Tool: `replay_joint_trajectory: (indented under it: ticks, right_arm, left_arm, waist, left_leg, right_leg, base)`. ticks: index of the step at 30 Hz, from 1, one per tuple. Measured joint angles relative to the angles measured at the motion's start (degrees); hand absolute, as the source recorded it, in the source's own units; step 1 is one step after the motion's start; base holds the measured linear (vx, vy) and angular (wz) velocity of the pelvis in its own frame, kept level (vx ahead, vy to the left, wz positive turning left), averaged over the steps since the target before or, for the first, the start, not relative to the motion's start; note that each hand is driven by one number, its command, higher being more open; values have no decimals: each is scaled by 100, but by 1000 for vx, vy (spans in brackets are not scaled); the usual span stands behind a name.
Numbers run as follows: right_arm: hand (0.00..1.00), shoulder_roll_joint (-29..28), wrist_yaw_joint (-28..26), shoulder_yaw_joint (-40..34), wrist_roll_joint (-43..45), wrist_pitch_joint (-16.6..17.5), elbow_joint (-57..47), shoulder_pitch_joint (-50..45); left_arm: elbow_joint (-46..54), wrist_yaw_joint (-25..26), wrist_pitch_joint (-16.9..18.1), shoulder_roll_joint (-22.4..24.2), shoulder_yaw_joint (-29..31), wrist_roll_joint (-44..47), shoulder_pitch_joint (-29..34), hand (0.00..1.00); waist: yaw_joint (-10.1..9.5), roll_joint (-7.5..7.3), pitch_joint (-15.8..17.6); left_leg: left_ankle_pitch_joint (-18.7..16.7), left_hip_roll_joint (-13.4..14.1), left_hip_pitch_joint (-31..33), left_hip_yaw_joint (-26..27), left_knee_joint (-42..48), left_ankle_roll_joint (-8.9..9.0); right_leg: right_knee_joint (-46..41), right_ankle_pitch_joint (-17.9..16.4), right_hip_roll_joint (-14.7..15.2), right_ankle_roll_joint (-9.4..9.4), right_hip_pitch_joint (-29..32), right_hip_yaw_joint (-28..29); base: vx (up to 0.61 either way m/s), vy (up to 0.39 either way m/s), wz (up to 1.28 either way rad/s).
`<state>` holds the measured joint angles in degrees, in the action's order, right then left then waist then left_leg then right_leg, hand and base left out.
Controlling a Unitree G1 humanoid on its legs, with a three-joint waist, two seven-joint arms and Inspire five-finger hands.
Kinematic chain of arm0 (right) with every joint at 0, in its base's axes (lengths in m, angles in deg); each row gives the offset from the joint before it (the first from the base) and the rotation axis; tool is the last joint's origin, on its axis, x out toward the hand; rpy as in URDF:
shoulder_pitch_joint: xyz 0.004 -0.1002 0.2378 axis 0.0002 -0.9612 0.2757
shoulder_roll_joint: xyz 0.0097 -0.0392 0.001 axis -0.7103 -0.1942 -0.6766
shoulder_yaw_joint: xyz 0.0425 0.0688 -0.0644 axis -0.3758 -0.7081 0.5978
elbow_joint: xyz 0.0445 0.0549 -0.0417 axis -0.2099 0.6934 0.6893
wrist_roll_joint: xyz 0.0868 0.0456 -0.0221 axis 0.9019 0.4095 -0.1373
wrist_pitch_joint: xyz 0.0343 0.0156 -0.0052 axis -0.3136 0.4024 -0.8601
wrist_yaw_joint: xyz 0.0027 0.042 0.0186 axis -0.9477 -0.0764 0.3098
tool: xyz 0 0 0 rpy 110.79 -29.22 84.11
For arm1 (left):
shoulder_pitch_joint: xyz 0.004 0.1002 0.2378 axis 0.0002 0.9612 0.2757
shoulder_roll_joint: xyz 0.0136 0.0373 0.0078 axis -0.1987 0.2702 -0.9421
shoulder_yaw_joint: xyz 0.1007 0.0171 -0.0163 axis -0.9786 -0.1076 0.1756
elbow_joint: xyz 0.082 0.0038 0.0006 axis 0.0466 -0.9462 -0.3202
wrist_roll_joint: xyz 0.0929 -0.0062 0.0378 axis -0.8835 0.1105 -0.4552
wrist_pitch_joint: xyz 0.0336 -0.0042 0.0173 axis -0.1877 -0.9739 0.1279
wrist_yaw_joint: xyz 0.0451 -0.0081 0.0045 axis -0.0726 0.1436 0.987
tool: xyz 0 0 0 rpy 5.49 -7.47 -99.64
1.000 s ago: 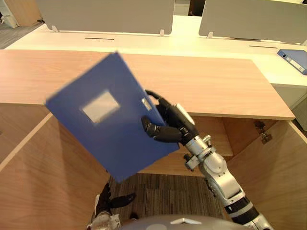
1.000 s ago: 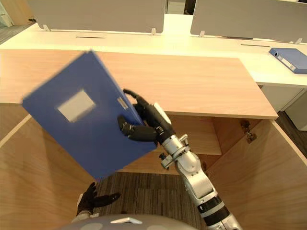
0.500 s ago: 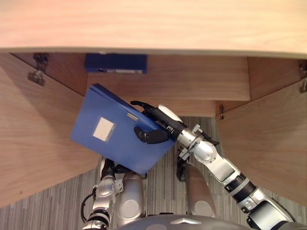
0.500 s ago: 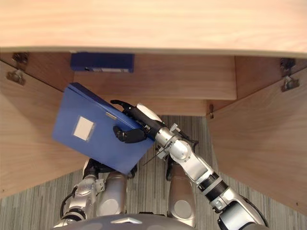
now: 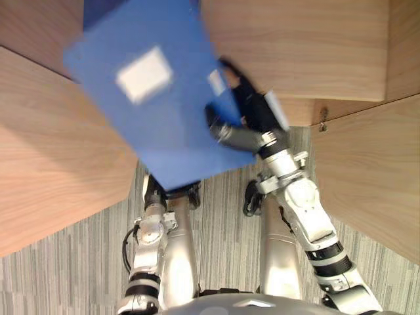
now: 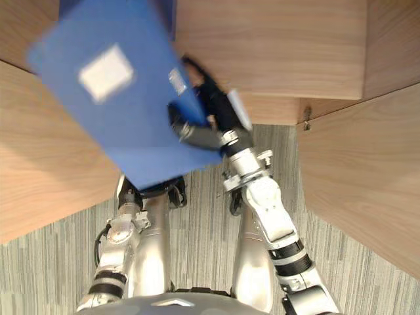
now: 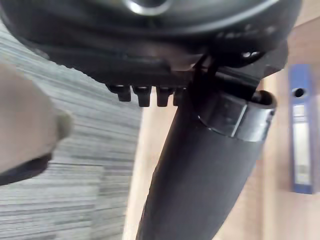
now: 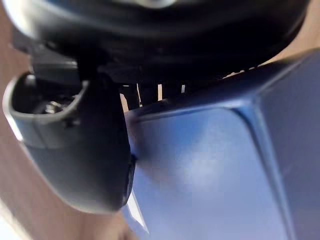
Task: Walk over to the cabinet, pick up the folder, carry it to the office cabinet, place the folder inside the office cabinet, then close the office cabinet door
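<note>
A blue folder [image 5: 154,98] with a white label is held up, tilted, in front of the open wooden office cabinet [image 5: 295,46]. My right hand [image 5: 239,125] is shut on the folder's right edge. In the right wrist view its thumb [image 8: 90,150] presses on the blue cover [image 8: 210,170]. My left hand [image 7: 200,175] hangs low beside my body, fingers relaxed, with nothing in it.
A second blue folder [image 7: 302,135] lies inside the cabinet. The cabinet's two doors stand open, one on the left [image 5: 52,151] and one on the right [image 5: 374,177]. Grey striped carpet [image 5: 223,249] lies between them.
The camera has tilted further down, from the cabinet top to its inside. My right hand has carried the folder down, so it now overlaps the shelf opening.
</note>
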<state>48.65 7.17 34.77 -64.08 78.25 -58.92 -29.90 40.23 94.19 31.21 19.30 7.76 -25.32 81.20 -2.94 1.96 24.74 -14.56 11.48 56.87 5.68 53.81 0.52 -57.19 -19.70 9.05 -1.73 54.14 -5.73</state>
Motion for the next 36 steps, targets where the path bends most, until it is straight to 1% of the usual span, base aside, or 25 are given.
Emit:
replay_joint_trajectory:
  ticks: [2, 4, 7, 8, 11, 16, 18, 20, 24, 26, 28, 29, 30, 31, 32, 33, 35, 36]
  right_arm:
    - [0, -212, 255, -408, 240, 53, 0, 8]
    - [0, -292, 607, -861, 685, 158, 24, 3]
    - [0, -338, 858, -1124, 1061, 241, 147, 28]
    - [0, -392, 1024, -1227, 1222, 248, 281, 80]
    - [0, -537, 1282, -1376, 1540, 249, 485, 215]
    - [0, -564, 1660, -1472, 2035, 279, 638, 587]
    - [0, -606, 1775, -1561, 2163, 281, 804, 777]
    - [0, -702, 2012, -1604, 2298, 283, 1061, 1087]
    - [0, -900, 2391, -1604, 2509, 305, 1225, 1417]
    - [0, -1036, 2596, -1599, 2513, 407, 1284, 1563]
    - [0, -1186, 2858, -1689, 2713, 478, 1346, 1778]
    - [0, -1306, 3066, -1808, 2764, 561, 1431, 1957]
    - [0, -1361, 3136, -1839, 2806, 633, 1464, 2016]
    - [0, -1401, 3326, -1790, 2900, 794, 1466, 2060]
    - [0, -1401, 3397, -1788, 2907, 861, 1475, 2080]
    - [0, -1390, 3534, -1814, 2927, 943, 1521, 2177]
    - [0, -1372, 3760, -1837, 3099, 1025, 1546, 2316]
    - [0, -1370, 3791, -1844, 3119, 1036, 1546, 2331]
  left_arm:
    - [361, -24, 43, 23, 28, 10, 155, 100]
    - [476, -36, 42, 26, 49, 47, 202, 100]
    - [491, -50, 20, 47, 7, 45, 250, 100]
    - [559, -61, -10, 113, -45, 44, 266, 100]
    - [732, -54, -10, 218, -127, 43, 262, 100]
    - [1041, 55, -8, 259, -254, 42, 261, 100]
    - [1034, 122, -50, 261, -274, 42, 263, 100]
    - [1035, 212, -112, 265, -332, 42, 264, 100]
    - [1036, 315, -141, 268, -513, 43, 264, 100]
    - [1036, 383, -146, 263, -622, 42, 263, 100]
    - [1035, 446, -156, 264, -737, 42, 263, 100]
    - [1032, 505, -164, 264, -808, 43, 261, 100]
    - [1021, 536, -164, 267, -854, 43, 249, 100]
    - [916, 603, -180, 277, -874, 44, 123, 100]
    - [813, 636, -217, 277, -873, 45, 10, 100]
    - [495, 700, -273, 277, -873, 49, -353, 100]
    - [313, 799, -318, 273, -898, 70, -572, 100]
    - [313, 801, -320, 273, -906, 93, -577, 100]
  waist:
    - [-59, 10, 15]
    - [-124, 33, 28]
    - [-122, 54, 43]
    - [-121, 59, 50]
    - [-122, 62, 54]
    - [-132, 62, 57]
    - [-134, 58, 62]
    - [-142, 58, 62]
    - [-152, 58, 62]
    - [-152, 58, 62]
    - [-153, 58, 62]
    - [-173, 58, 62]
    - [-178, 58, 62]
    - [-192, 58, 62]
    - [-203, 58, 62]
    - [-213, 58, 62]
    - [-188, 58, 62]
    - [-186, 58, 62]
  left_leg:
    - [-35, -12, 87, -10, 56, 23]
    - [-35, -47, 230, -34, 77, 30]
    - [-36, -34, 386, -74, 104, 39]
    - [-57, 0, 430, -103, 150, 71]
    - [-71, 9, 443, -115, 156, 92]
    - [-60, 7, 613, -132, 164, 98]
    - [-49, 7, 640, -155, 168, 107]
    - [-46, 7, 644, -161, 156, 113]
    - [-34, -2, 655, -169, 114, 125]
    - [0, -32, 657, -178, 47, 137]
    - [61, -87, 657, -200, -49, 149]
    - [80, -95, 657, -206, -87, 154]
    - [83, -94, 656, -209, -97, 156]
    - [101, -96, 655, -211, -130, 160]
    - [118, -102, 652, -212, -153, 163]
    - [151, -117, 652, -217, -196, 171]
    - [184, -143, 650, -231, -227, 171]
    - [188, -146, 650, -234, -232, 170]
  right_leg:
    - [-95, -55, 21, 8, 104, 10]
    - [-173, -107, 58, 16, 256, -2]
    - [-181, -115, 42, 21, 384, -37]
    - [-182, -115, 18, 22, 396, -68]
    - [-178, -115, 13, 21, 399, -80]
    - [-201, -117, 15, 24, 562, -87]
    - [-204, -117, 15, 25, 575, -111]
    - [-192, -117, 15, 25, 574, -122]
    - [-153, -117, 20, 24, 574, -142]
    - [-122, -117, 45, 24, 574, -160]
    - [-81, -117, 86, 24, 573, -194]
    - [-59, -116, 91, 24, 573, -209]
    - [-48, -116, 89, 24, 571, -213]
    - [-17, -110, 88, 21, 562, -224]
    - [-1, -104, 90, 16, 559, -227]
    - [25, -85, 98, 14, 558, -240]
    - [31, -81, 120, 16, 548, -260]
    - [32, -81, 123, 17, 546, -265]
  base:
    - [-14, -4, 12]
    - [6, -21, 10]
    - [20, 5, 1]
    - [26, 22, -3]
    - [15, 39, -1]
    - [-29, 40, 1]
    - [-30, 41, 3]
    - [-8, 34, 1]
    - [-6, 43, 2]
    - [-5, 37, 10]
    - [0, 42, 16]
    - [3, 42, 8]
    - [4, 47, 5]
    - [0, 0, 0]
    - [-2, 48, 6]
    - [-6, 40, 6]
    - [-19, 61, 7]
    - [-26, 55, 9]
